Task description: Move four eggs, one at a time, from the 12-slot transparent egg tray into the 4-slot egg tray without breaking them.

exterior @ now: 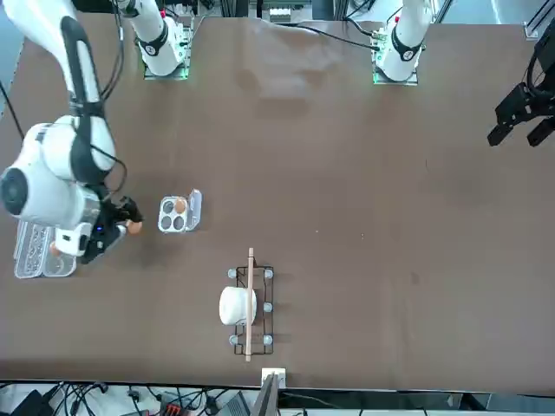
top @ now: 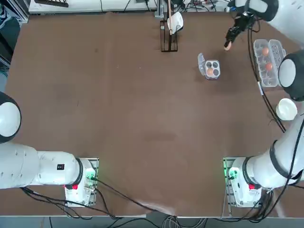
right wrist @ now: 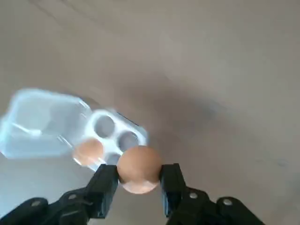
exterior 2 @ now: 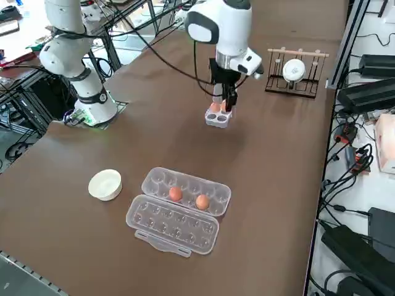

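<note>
Right two-finger black gripper point(right wrist: 138, 180) clamped on a small orange-brown oval egg point(right wrist: 138, 168), one finger point(right wrist: 106, 183) pressing each side, egg carried in the air above the brown tabletop point(top: 118, 118). Seen from overhead, same gripper point(top: 229, 43) and held egg point(top: 228, 46) between the two trays, touching neither.

Just beyond the jaws, down on the table: the small square clear plastic 4-slot egg tray point(right wrist: 123, 127), lid point(right wrist: 42, 124) hinged open beside it. One orange-brown egg already seated in a cup of it point(right wrist: 87, 151); other three cups bare. From overhead, that seated egg point(top: 209, 71) in the tray point(top: 212, 69).

Farther from the jaws, toward the table's edge on the working arm's side: the long clear plastic 12-slot egg tray point(exterior 2: 207, 185), lid point(exterior 2: 173, 225) folded flat alongside. Two orange-brown eggs left in it, in the same row with one empty cup between them.

Near that long tray, a round white bowl point(exterior 2: 105, 184). Well away from the jaws, at the table's far edge, a dark wire rack point(top: 168, 42) holding a white cup point(top: 176, 21).
</note>
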